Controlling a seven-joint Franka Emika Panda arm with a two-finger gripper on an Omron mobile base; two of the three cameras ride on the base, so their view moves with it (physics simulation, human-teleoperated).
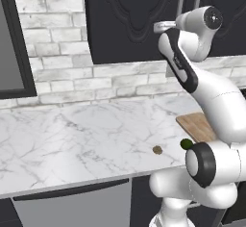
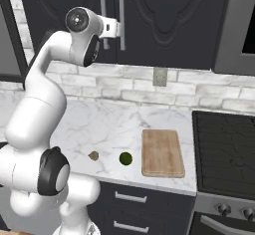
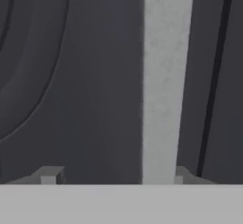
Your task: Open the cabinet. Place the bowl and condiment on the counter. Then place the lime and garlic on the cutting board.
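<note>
Our jaws at the cabinet handle

We see the jaws (image 3: 114,176) standing apart, astride the left door's silver bar handle (image 3: 163,80), which runs nearer one tip; we cannot tell if either tip touches it. The black cabinet (image 2: 164,15) is shut. Far below the jaws, on the marble desk (image 2: 104,124), garlic (image 2: 93,155) and lime (image 2: 125,158) lie beside the cutting board (image 2: 162,152).
</note>
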